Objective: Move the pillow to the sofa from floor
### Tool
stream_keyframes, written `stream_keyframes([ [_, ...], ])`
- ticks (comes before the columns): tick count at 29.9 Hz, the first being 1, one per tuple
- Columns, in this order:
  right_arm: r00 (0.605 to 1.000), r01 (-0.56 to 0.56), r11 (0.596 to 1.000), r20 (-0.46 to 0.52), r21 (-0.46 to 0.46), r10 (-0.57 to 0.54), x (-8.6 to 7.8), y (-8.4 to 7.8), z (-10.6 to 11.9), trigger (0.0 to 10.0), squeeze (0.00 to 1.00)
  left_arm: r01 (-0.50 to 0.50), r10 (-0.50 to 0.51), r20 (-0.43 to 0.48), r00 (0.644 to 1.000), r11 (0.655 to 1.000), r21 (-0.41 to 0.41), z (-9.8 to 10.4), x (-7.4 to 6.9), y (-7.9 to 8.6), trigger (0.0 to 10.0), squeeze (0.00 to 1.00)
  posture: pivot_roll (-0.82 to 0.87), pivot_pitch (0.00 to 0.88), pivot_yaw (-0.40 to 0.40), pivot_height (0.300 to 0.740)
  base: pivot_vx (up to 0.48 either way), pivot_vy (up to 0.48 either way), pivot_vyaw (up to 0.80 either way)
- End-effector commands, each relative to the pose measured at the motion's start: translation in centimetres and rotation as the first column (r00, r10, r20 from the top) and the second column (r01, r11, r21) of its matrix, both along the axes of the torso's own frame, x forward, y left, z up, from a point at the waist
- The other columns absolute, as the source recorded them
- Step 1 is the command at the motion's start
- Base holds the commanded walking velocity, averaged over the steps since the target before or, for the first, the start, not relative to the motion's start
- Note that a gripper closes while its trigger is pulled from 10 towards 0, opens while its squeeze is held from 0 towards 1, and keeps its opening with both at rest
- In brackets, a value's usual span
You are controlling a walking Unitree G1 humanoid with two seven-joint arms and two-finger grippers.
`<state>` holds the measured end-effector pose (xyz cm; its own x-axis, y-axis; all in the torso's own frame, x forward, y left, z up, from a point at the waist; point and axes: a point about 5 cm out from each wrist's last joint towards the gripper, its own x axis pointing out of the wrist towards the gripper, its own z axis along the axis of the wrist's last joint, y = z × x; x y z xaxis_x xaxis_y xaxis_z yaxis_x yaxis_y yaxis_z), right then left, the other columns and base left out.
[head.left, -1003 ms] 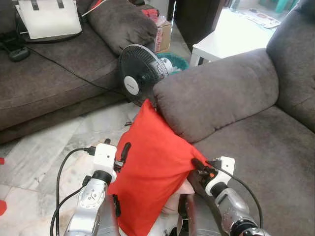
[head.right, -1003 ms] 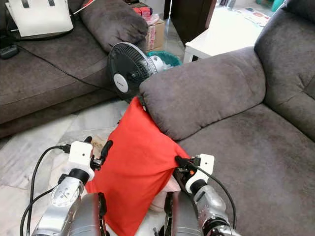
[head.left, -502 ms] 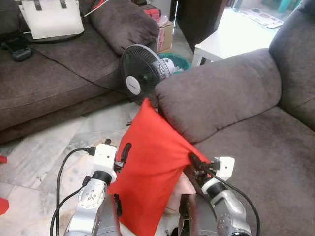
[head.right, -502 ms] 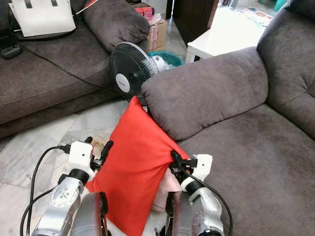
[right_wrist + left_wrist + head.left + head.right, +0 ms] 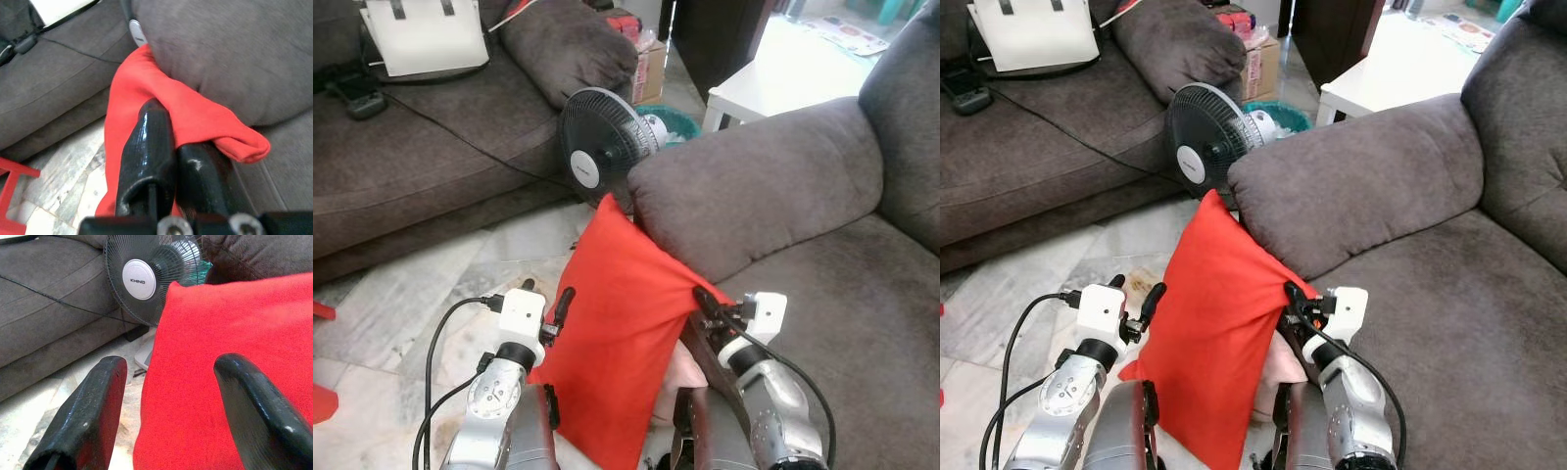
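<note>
Red pillow [image 5: 622, 323] is held upright above the floor [image 5: 401, 294], leaning against the sofa [image 5: 754, 186] armrest. Its corner is clenched by the right pincer [image 5: 703, 302]; the left pincer [image 5: 565, 299] is spread beside it.

Black cables are looping from white wrist housings on two silver arms, each ending in glossy black fingers [image 5: 259, 396].
</note>
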<state>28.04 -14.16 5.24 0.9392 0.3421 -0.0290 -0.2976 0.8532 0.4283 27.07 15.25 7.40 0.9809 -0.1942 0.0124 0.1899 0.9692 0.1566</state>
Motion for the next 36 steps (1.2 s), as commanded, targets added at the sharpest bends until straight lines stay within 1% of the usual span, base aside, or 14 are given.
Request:
stream_keyframes([
  [1, 0.999, 0.021, 0.999, 0.047, 0.036, -0.022, -1.0, 0.7, 0.7, 10.0, 0.0, 0.008, -0.008, -0.019, 1.0, 1.0, -0.003, -0.6, -0.3, -0.1, 10.0, 0.0, 0.14, 0.065, -0.056, 0.571, -0.277, 0.0, 0.0],
  [10, 1.0, 0.017, 0.999, 0.025, 0.032, -0.018, -1.4, 1.0, 1.2, 10.0, 0.0, 0.015, -0.015, -0.016, 1.0, 1.0, -0.002, -0.5, -0.1, -0.1, 10.0, 0.0, 0.14, 0.069, -0.055, 0.571, -0.274, 0.0, 0.0],
  [20, 1.0, 0.016, 1.0, -0.022, 0.018, -0.015, -1.8, 0.6, 0.0, 10.0, 0.0, 0.012, -0.012, -0.016, 1.0, 1.0, -0.003, -0.4, 0.0, -0.2, 10.0, 0.0, 0.15, 0.084, -0.056, 0.571, -0.283, 0.0, 0.0],
  [36, 0.999, 0.024, 0.999, -0.024, 0.021, -0.024, -2.0, 0.8, 0.2, 10.0, 0.0, 0.008, -0.008, -0.012, 1.0, 1.0, -0.01, -0.4, 0.0, -0.2, 10.0, 0.0, 0.14, 0.097, -0.059, 0.571, -0.276, 0.0, 0.0],
])
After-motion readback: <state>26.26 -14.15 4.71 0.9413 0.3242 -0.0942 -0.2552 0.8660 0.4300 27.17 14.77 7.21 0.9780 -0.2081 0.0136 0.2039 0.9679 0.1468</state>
